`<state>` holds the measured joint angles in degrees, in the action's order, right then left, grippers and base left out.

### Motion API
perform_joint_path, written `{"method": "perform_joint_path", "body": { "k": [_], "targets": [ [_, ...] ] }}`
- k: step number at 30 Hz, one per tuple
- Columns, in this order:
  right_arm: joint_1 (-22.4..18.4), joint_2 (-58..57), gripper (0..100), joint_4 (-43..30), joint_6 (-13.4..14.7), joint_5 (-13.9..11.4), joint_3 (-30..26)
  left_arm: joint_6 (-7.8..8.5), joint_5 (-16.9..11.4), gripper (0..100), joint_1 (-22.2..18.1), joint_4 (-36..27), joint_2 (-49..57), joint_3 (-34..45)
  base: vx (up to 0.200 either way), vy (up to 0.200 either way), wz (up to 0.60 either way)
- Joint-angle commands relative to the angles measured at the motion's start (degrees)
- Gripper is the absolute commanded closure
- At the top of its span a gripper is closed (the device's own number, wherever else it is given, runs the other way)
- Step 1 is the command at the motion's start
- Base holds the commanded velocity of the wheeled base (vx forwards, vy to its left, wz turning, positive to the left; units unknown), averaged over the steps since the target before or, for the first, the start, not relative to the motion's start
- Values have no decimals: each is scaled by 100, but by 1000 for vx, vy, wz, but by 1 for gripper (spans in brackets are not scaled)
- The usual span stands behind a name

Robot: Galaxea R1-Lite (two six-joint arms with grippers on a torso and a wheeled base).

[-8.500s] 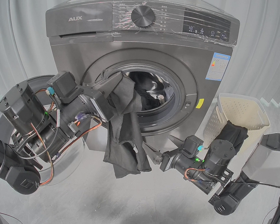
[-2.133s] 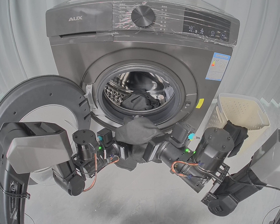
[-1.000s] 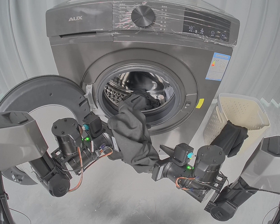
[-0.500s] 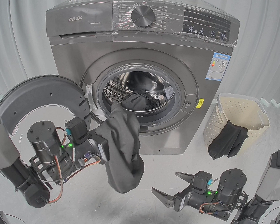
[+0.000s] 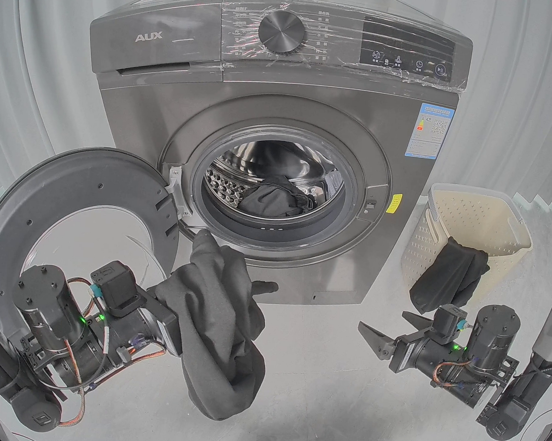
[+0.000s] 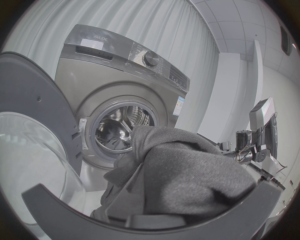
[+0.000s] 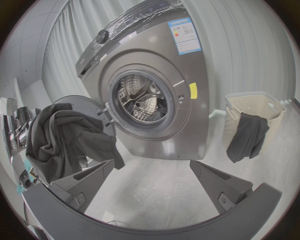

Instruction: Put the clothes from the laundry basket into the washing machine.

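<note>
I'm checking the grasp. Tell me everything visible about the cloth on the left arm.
The cloth is dark grey, soft and knit-looking, bunched in folds. The left gripper holds it near the washer's open door, below the drum mouth; it drapes over the fingers, its end hanging clear of the floor.

Matt cloth, metallic washer, seemingly plastic basket

Bright even light; glare on the washing machine; fisheye-curved edges

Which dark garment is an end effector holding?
The grey garment on the left end effector; the second garment lies in the drum, the third garment hangs over the laundry basket.
</note>
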<state>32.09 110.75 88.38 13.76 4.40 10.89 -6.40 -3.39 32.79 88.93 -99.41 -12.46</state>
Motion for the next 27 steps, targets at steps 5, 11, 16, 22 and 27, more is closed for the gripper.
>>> {"method": "perform_joint_path", "body": {
  "k": [5, 11, 16, 22, 27],
  "targets": [
    [-273, 61, 0, 4, -23, 87, 186, 34, 14, 100, -177, 1, 27, 156, 0, 0, 0],
    [-361, 184, 0, 4, -23, 70, 186, -28, -21, 100, -168, -7, 54, 218, 33, 0, 0],
    [-326, 140, 0, 4, -23, 70, 177, 25, -4, 100, -89, 1, -78, 218, 200, 0, 0],
    [-299, 166, 0, 4, -14, 52, 159, 42, 14, 100, -54, 1, -122, 262, 0, 0, 0],
    [-282, 157, 0, 4, -14, 52, 159, 34, 14, 100, 43, 1, -131, 270, 80, 0, 0]
  ]
}}
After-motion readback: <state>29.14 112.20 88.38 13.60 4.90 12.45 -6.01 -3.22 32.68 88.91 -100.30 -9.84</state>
